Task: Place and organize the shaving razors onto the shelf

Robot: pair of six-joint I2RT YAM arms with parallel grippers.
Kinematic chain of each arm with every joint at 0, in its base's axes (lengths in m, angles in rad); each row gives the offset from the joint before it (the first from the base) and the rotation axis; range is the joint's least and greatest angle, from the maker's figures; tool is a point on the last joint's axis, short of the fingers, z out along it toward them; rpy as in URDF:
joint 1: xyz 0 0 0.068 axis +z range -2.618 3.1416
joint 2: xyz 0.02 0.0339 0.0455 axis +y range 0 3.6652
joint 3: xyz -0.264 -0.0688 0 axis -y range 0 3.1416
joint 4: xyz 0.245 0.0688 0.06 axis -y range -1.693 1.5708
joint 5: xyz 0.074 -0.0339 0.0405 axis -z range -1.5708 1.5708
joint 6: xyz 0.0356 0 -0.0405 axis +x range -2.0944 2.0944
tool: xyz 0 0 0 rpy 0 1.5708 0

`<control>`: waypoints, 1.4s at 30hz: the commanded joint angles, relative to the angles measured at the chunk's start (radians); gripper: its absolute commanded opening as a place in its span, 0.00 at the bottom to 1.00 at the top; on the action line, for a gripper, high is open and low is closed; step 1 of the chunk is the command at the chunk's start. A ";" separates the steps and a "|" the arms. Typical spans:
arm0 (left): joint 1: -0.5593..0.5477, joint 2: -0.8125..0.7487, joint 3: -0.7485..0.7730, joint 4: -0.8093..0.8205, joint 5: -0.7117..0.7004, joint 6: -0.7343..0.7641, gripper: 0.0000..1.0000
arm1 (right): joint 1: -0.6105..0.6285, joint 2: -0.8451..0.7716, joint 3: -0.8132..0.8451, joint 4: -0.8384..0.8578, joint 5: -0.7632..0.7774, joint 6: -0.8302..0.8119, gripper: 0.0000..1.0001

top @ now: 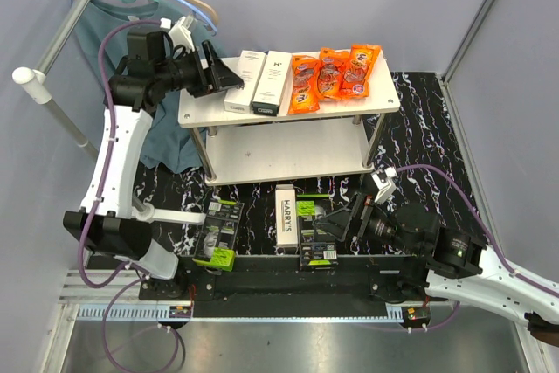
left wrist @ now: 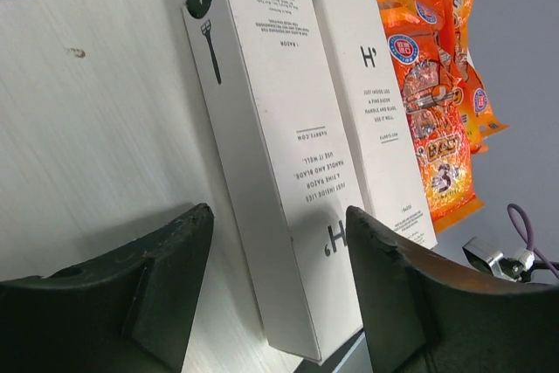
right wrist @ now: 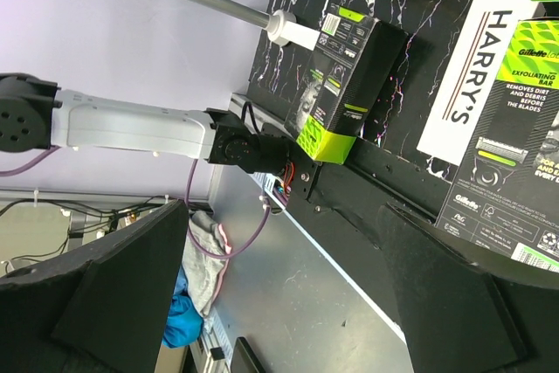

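Two slim white razor boxes lie side by side on the shelf's top board, the left one and the right one. My left gripper is open at the left box's edge. In the left wrist view that box lies between the spread fingers, beside the other white box. A third white "HARRY'S" box lies on the mat between two black and green boxes, one to its left and one to its right. My right gripper is open over the right one.
Three orange snack packets lie on the right of the top board. The lower shelf board is bare. A hanger rack with a teal shirt stands at the far left. The right wrist view shows the left arm's base.
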 commanded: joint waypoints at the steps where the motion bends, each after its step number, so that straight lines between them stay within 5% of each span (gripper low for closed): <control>1: -0.030 -0.043 -0.081 -0.025 -0.020 -0.014 0.68 | 0.004 0.003 -0.006 0.028 0.015 0.009 1.00; 16: -0.096 -0.133 -0.227 0.018 -0.108 -0.037 0.67 | 0.004 0.002 -0.013 0.038 0.007 0.015 1.00; 25: -0.093 -0.097 -0.117 -0.007 -0.224 -0.040 0.69 | 0.004 -0.004 -0.013 0.037 0.004 0.015 1.00; 42: -0.082 0.034 -0.019 0.051 -0.200 -0.060 0.68 | 0.006 -0.024 -0.024 0.023 0.010 0.021 1.00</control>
